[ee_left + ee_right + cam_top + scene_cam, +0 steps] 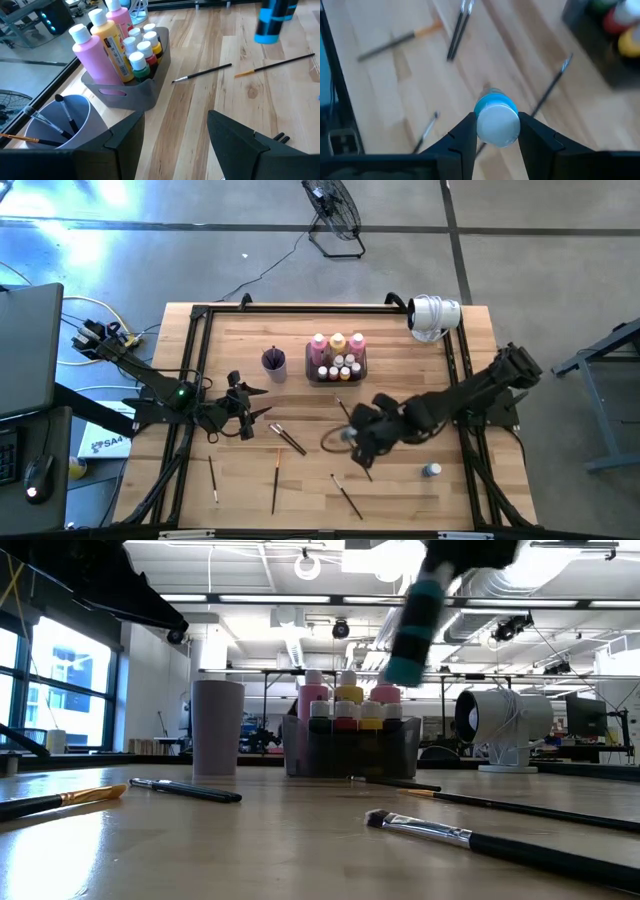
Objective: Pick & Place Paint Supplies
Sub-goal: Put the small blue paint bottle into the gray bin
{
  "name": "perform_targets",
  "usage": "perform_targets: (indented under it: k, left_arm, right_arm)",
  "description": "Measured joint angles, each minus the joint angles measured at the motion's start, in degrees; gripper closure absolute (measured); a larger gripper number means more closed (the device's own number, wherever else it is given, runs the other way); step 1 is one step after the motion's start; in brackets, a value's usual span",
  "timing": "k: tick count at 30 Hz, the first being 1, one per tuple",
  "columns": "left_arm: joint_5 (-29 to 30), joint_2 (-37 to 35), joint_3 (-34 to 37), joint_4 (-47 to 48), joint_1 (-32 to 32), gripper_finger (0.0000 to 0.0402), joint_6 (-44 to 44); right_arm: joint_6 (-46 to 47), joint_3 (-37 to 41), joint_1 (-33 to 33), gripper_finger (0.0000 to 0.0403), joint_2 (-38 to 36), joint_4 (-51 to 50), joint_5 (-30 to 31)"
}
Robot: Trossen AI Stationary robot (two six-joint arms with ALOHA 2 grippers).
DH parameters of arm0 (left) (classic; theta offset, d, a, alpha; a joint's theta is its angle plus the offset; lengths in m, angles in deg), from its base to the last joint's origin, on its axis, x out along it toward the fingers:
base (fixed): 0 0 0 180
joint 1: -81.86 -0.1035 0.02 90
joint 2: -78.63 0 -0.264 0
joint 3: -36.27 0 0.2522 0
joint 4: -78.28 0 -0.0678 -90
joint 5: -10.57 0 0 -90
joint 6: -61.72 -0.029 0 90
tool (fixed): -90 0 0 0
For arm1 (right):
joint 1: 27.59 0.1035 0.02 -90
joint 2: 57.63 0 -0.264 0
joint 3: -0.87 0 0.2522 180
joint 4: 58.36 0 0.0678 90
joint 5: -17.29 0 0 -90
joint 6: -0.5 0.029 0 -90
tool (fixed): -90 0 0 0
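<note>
Blue paint bottle [495, 120] clamped between right gripper [495, 131] jaws

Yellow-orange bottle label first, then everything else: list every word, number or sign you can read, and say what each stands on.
Yellow-orange paint bottle: a printed label runs down its side, too small to read.
White box off the table's left edge: dark letters, blurred, not readable.
Blue paint bottle held in the right pincer: no text shows.
Pink paint bottles, purple cup, paintbrushes: no text visible.
</note>
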Motion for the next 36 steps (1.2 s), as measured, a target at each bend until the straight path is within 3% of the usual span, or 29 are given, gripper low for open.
perform_targets:
  k: [17, 36]
  left_arm:
    - [0.0, 0.0, 0.0, 0.0, 0.0, 0.0190, 0.0]
    - [0.0, 0.0, 0.0, 0.1, 0.0, 0.0190, 0.0]
  right_arm:
    - [-18.9, 0.0, -13.6, 0.0290, 0.0, 18.0, 1.6]
    - [-27.8, 0.0, -26.3, 0.0291, 0.0, 19.0, -0.3]
